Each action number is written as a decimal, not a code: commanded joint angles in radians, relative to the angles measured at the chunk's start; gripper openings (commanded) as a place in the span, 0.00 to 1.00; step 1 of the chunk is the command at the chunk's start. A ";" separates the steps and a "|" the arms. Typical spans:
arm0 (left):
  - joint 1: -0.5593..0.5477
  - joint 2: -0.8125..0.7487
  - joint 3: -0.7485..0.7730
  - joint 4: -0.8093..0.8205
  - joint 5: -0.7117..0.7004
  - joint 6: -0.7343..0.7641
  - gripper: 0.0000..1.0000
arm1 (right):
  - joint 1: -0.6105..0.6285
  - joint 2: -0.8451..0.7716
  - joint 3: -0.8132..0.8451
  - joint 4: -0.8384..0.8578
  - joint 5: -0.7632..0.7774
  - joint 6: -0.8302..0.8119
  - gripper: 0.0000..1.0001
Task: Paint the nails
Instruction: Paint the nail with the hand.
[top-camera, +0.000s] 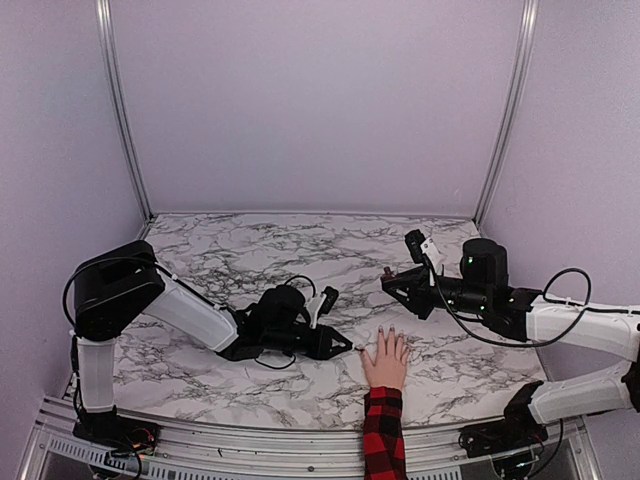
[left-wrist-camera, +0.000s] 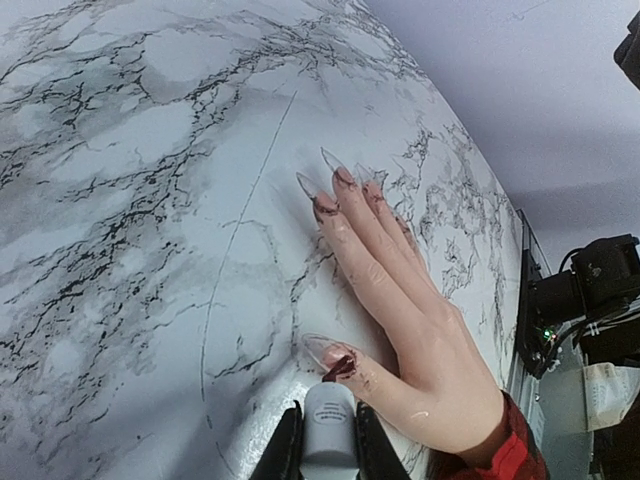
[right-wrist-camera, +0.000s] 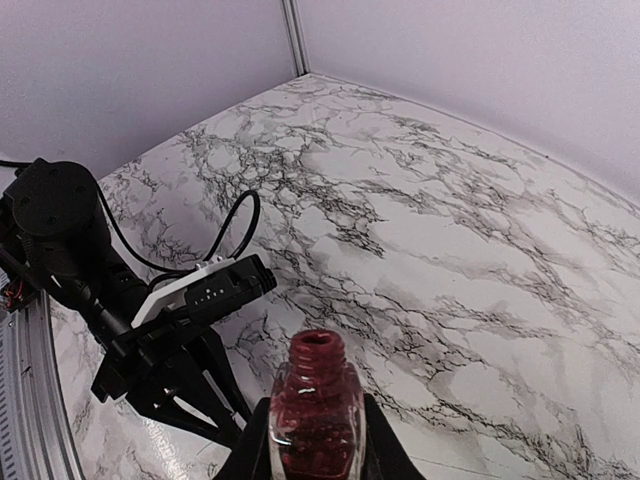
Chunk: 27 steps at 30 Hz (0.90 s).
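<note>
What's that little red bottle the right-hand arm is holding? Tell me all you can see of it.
The bottle is small and made of clear glass, with squarish shoulders and a round neck that is open, with no cap. Dark red, glittery polish seems to fill most of it. It stands upright, clamped on both sides by the right tool, over the marble table. Its base is out of frame.

The nails (left-wrist-camera: 318, 198) are long, pointed and clear, with dark red polish near the cuticles. They tip a pale hand (left-wrist-camera: 430, 360) lying flat on the marble table (left-wrist-camera: 120, 200). The thumbnail (left-wrist-camera: 325, 352) has a red smear at its base.
</note>
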 joint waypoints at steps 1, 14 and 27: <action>0.007 0.026 0.028 -0.026 -0.020 0.003 0.00 | -0.006 -0.005 0.007 0.032 -0.004 -0.006 0.00; 0.014 0.033 0.044 -0.029 -0.024 0.000 0.00 | -0.006 0.000 0.008 0.032 -0.004 -0.005 0.00; 0.022 0.040 0.055 -0.032 -0.026 -0.002 0.00 | -0.006 0.001 0.008 0.035 -0.001 -0.005 0.00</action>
